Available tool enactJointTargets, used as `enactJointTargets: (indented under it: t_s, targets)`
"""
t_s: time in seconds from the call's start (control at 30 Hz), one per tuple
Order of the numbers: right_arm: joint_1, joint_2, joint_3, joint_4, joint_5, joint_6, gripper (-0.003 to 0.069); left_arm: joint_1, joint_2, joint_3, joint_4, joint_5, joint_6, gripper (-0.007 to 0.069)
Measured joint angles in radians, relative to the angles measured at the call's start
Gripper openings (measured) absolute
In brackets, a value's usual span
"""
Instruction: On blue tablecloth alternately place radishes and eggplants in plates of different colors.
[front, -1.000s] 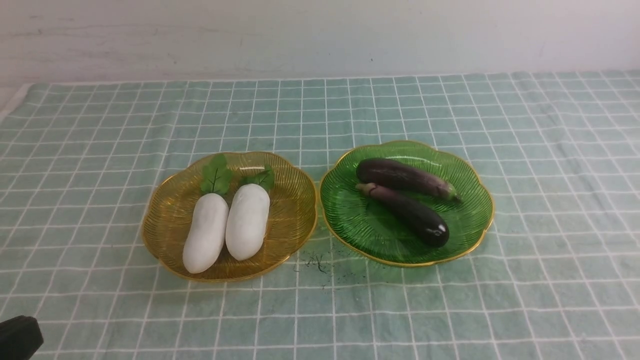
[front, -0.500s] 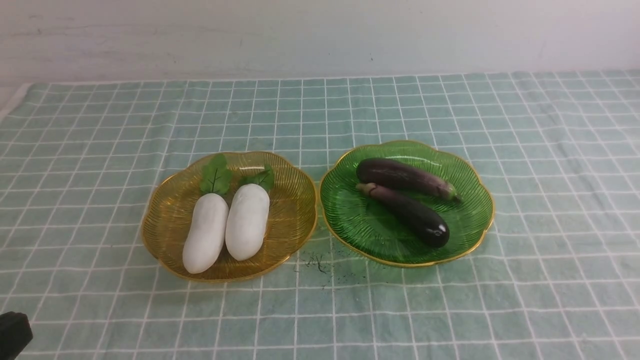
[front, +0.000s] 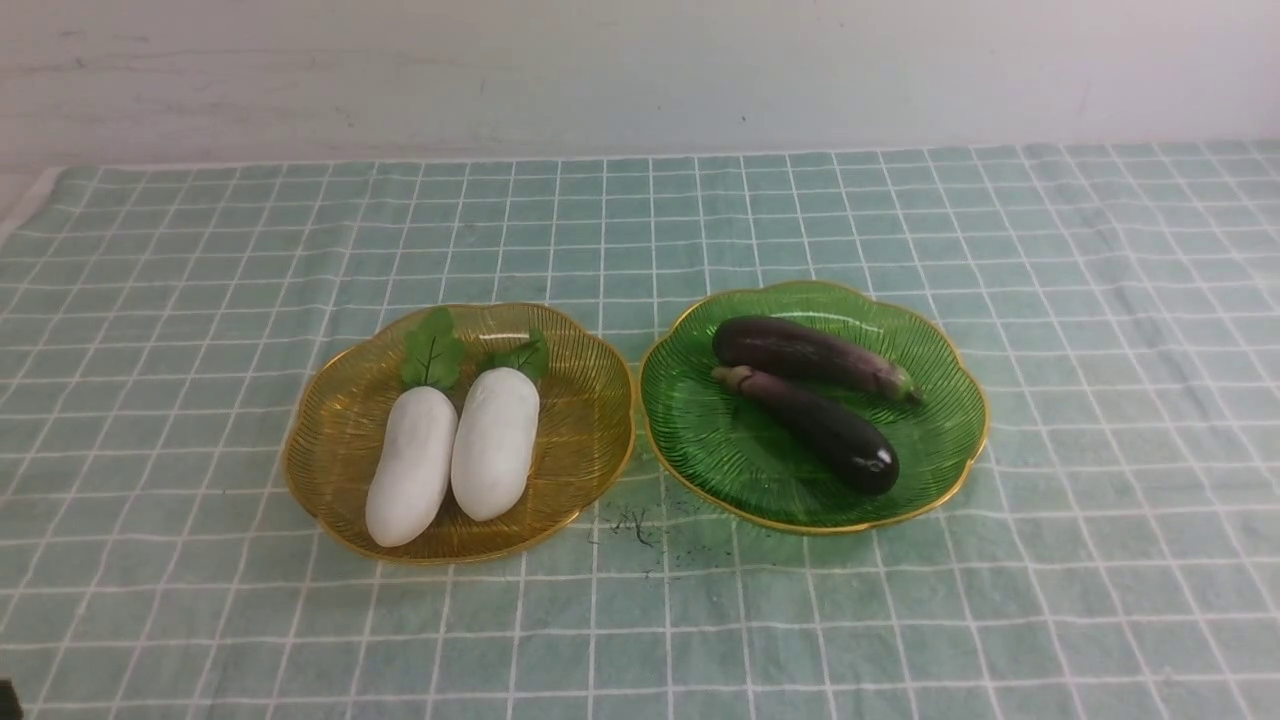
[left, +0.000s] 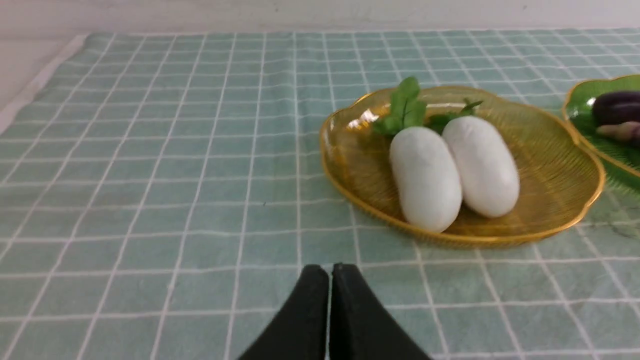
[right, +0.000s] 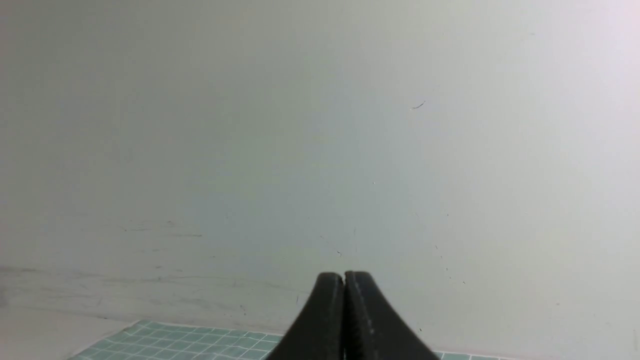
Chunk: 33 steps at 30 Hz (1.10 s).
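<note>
Left of green plate (front: 700, 440) with both eggplants (front: 812, 385): amber plate (front: 335, 445), both radishes (front: 455, 455). Left gripper (left: 330, 272) and right gripper (right: 344, 280) fingers pressed together, empty.

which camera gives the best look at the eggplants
The front view: both eggplants lie whole in the green plate. The left wrist view catches only their ends at its edge; the right wrist view shows none.

Two radishes (front: 455, 455) lie in the left plate (front: 340, 420), two eggplants (front: 810, 400) in the right plate (front: 940, 440).

right gripper (right: 344, 280) | jaws pressed together | pale wall (right: 300, 125) ahead | blue tablecloth (right: 200, 345) below
</note>
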Motion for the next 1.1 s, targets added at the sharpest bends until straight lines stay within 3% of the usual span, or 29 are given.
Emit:
enactJointTargets:
  t_s: [0.2, 0.43, 1.1]
  targets:
    - [0.0, 0.0, 0.0, -0.002, 0.0, 0.0, -0.0015, -0.023, -0.013, 0.188, 0.011, -0.068, 0.001, -0.0008]
    - [0.0, 0.0, 0.0, -0.003, 0.0, -0.001, -0.0015, -0.066, -0.013, 0.208, 0.032, -0.151, 0.001, -0.0008]
    - [0.0, 0.0, 0.0, -0.003, 0.0, -0.001, -0.0015, -0.066, -0.013, 0.21, 0.034, -0.159, 0.0, -0.0008]
